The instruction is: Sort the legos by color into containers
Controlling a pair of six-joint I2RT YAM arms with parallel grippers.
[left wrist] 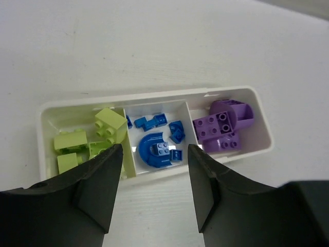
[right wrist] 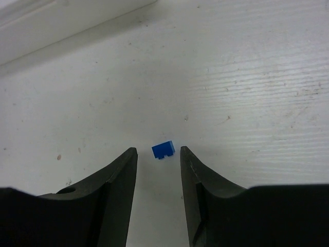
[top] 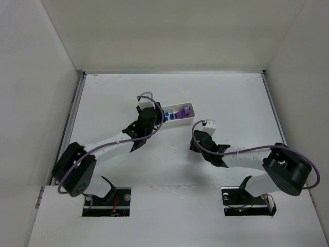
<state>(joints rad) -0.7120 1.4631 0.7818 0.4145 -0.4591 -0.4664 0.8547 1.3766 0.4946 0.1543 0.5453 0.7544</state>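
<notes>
The white three-compartment tray [left wrist: 144,98] lies on the table under my left gripper [left wrist: 154,154], which is open and empty above its near rim. Lime green legos [left wrist: 110,123] fill the left compartment, blue legos [left wrist: 154,149] the middle and purple legos [left wrist: 223,123] the right. One small blue lego [right wrist: 163,150] lies on the table between the tips of my open right gripper [right wrist: 158,151], untouched. In the top view the tray [top: 192,108] sits at centre, the left gripper [top: 153,117] over its left end and the right gripper [top: 197,144] below right of it.
White walls enclose the table [top: 236,103] on the left, back and right. The tray's side shows in the far left corner of the right wrist view. Purple cables loop over both arms.
</notes>
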